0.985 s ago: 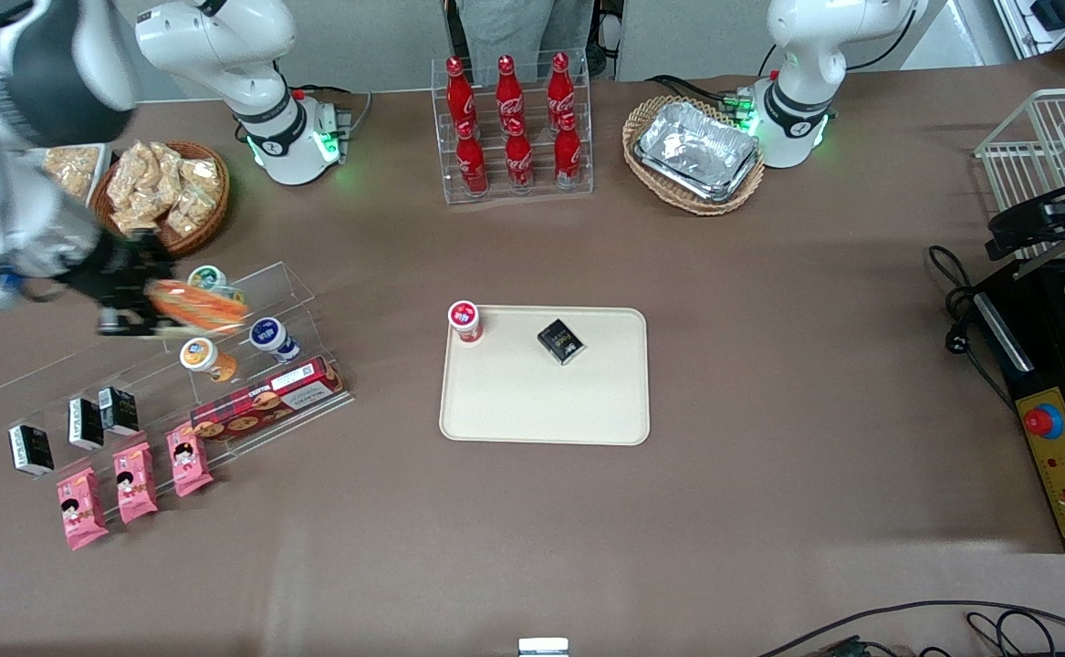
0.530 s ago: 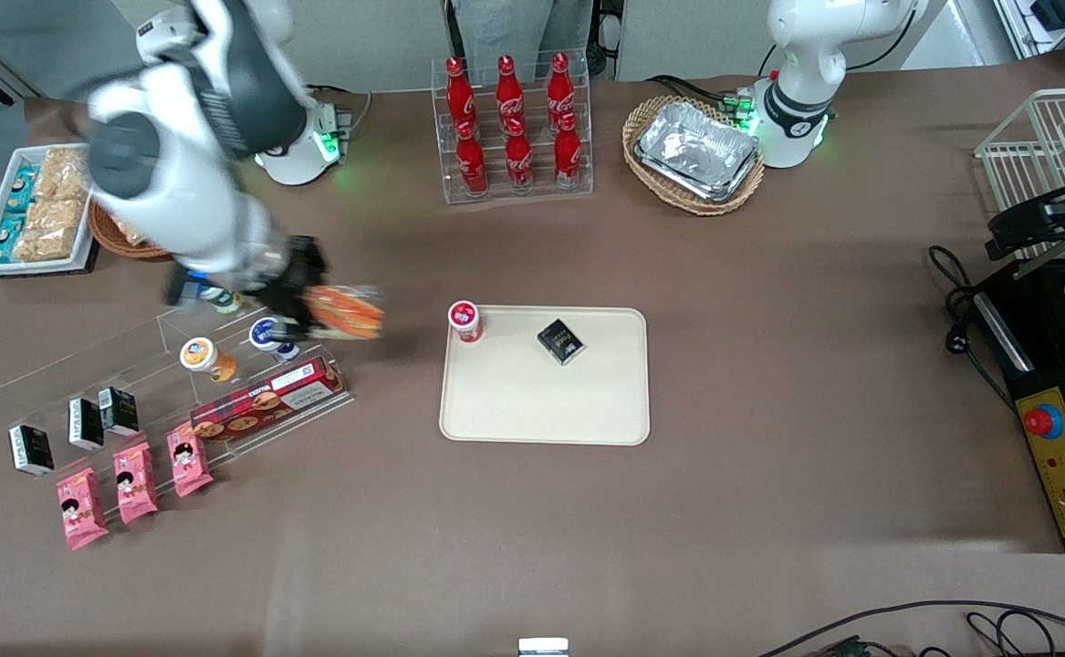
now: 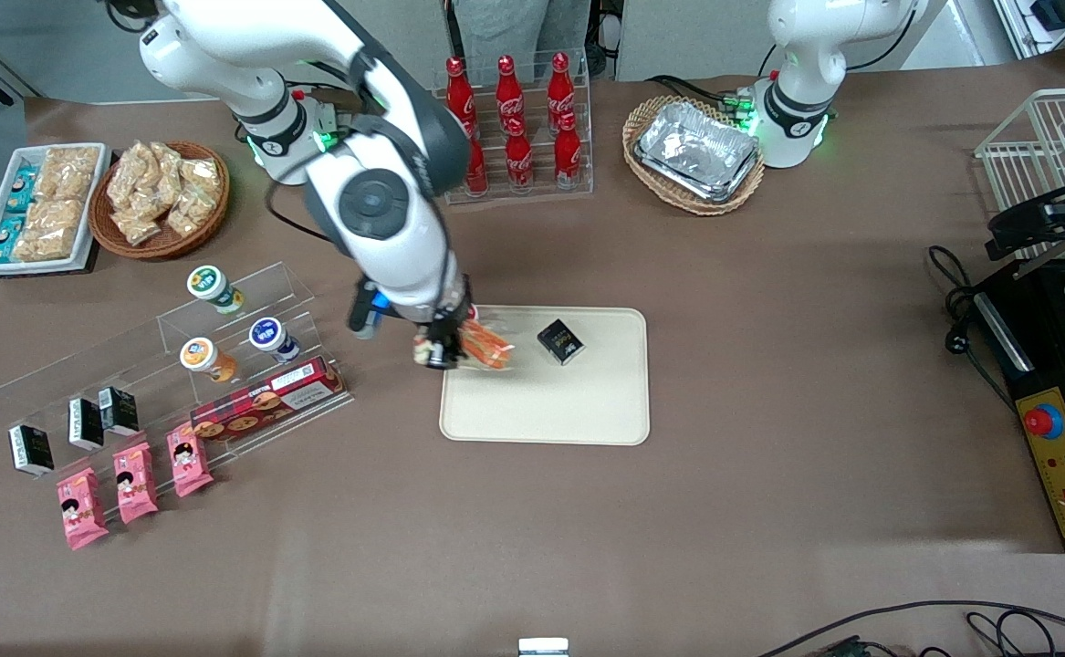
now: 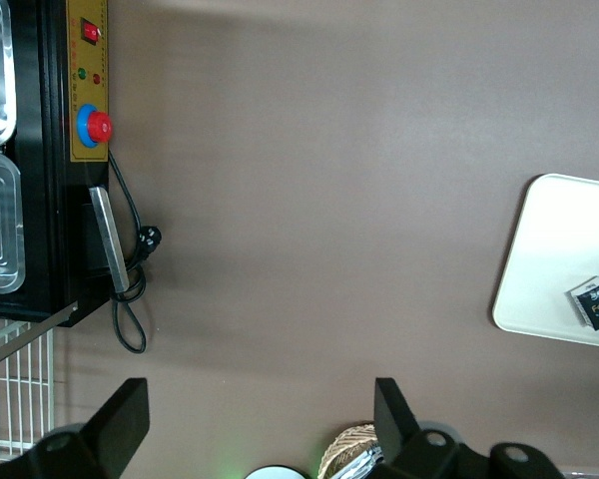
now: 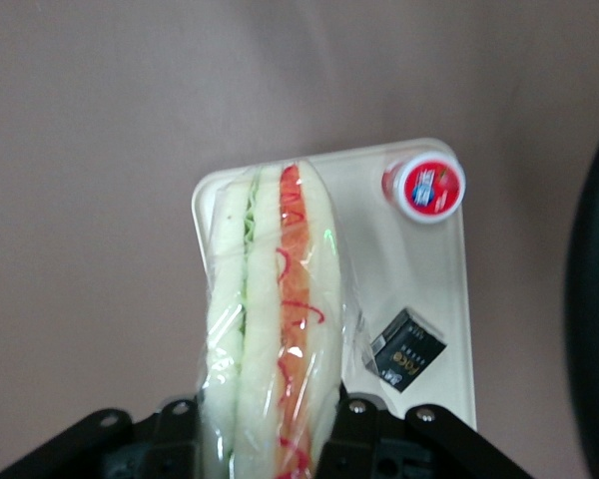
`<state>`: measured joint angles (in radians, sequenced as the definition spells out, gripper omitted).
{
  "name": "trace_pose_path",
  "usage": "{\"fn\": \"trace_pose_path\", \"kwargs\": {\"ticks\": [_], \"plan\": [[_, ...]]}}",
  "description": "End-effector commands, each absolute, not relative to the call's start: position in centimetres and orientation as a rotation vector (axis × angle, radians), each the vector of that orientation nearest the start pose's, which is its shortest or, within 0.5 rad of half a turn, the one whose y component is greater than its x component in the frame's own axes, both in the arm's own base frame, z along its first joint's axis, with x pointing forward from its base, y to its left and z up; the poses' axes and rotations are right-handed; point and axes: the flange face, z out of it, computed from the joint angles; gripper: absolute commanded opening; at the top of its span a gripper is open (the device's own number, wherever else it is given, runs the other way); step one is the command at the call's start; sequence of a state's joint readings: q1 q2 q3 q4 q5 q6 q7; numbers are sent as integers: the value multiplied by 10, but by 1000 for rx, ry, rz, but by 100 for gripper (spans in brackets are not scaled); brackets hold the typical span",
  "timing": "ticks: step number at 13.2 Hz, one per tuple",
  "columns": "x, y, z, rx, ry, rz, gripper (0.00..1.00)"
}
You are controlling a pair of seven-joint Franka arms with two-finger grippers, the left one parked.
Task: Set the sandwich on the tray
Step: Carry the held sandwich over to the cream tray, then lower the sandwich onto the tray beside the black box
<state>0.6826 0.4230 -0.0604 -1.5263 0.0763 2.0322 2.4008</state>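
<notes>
My right gripper (image 3: 445, 349) is shut on the sandwich (image 3: 486, 345), a plastic-wrapped wedge of white bread with orange-red and green layers. It hangs above the corner of the cream-beige tray (image 3: 546, 406) that lies toward the working arm's end. In the right wrist view the sandwich (image 5: 270, 309) stands between the fingers of the gripper (image 5: 270, 431), with the tray (image 5: 434, 289) below it. On the tray sit a small black box (image 3: 560, 341) and a red-capped cup (image 5: 423, 188). The arm hides that cup in the front view.
A clear acrylic shelf (image 3: 249, 301) with capped cups, a red cookie box (image 3: 267, 399) and pink packets (image 3: 135, 479) lies toward the working arm's end. A cola bottle rack (image 3: 514, 123) and a wicker basket of foil trays (image 3: 694, 151) stand farther from the camera.
The right arm has carried the sandwich from above the acrylic shelf sideways across the table, and it now hangs over the tray's corner. The grip has stayed shut.
</notes>
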Motion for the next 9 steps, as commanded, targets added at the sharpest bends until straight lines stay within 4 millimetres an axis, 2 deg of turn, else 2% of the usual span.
{"fn": "trace_pose_path", "kwargs": {"ticks": [1,7,9], "plan": [[566,445,406,-1826,2403,48,38],[569,493,352,-1767,2365,14,39],[571,500,340,-1745,2368,-17,39]]}}
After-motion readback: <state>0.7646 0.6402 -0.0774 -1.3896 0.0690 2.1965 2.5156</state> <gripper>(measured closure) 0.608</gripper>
